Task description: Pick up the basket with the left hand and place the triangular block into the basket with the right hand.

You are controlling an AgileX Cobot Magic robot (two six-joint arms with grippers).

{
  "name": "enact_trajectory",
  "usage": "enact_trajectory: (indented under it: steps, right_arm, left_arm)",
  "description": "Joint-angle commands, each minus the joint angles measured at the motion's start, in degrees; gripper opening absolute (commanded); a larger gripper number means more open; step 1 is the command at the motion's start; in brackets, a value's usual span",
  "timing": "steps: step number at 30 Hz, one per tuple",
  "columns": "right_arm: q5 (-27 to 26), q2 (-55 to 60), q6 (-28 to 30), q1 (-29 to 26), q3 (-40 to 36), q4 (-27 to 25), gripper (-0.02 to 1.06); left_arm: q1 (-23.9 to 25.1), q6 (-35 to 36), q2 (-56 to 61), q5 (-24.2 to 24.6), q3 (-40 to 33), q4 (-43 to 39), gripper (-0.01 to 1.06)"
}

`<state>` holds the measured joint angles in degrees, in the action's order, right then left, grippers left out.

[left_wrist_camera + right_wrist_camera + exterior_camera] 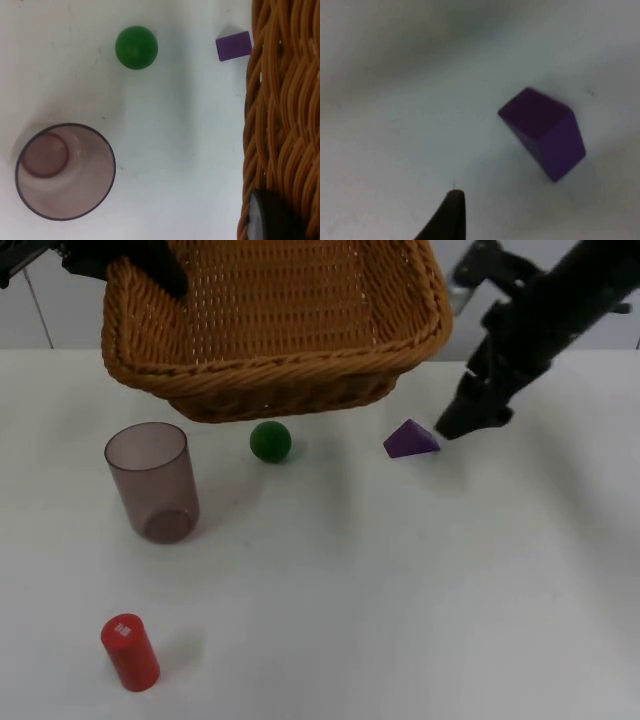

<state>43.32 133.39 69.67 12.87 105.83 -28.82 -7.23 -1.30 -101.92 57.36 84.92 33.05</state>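
The woven wicker basket (290, 370) hangs in the air above the table's far side, tilted a little. My left gripper (168, 272) is shut on its left rim; a black fingertip (272, 217) presses on the weave (285, 125) in the left wrist view. The purple triangular block (411, 440) lies on the table just in front of the basket's right end, and it also appears in the wrist views (233, 46) (545, 132). My right gripper (457, 424) hovers low, just right of the block and a small gap from it.
A green ball (270, 441) (136, 47) rests under the basket's front edge. A translucent smoky cup (152, 482) (65, 171) stands upright at the left. A red cylinder (130, 652) stands near the front left. The white table top (420, 600) lies bare at front right.
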Motion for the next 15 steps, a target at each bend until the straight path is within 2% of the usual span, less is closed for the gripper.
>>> enact_trajectory:
  steps: [1,5,15]
  right_arm:
    - [0.9,2.4,0.6,0.8,3.2,0.2,1.05]
    - [0.1,6.7,1.9,2.4,6.8,0.2,1.05]
    - [-2.7,9.7,4.7,3.2,8.6,0.1,1.05]
  left_arm:
    - [0.0,0.4,0.8,-0.7,0.4,2.3,0.00]
    - [0.0,0.4,0.8,-0.7,0.4,2.6,0.00]
    - [-0.1,0.4,0.8,-0.7,0.4,2.8,0.00]
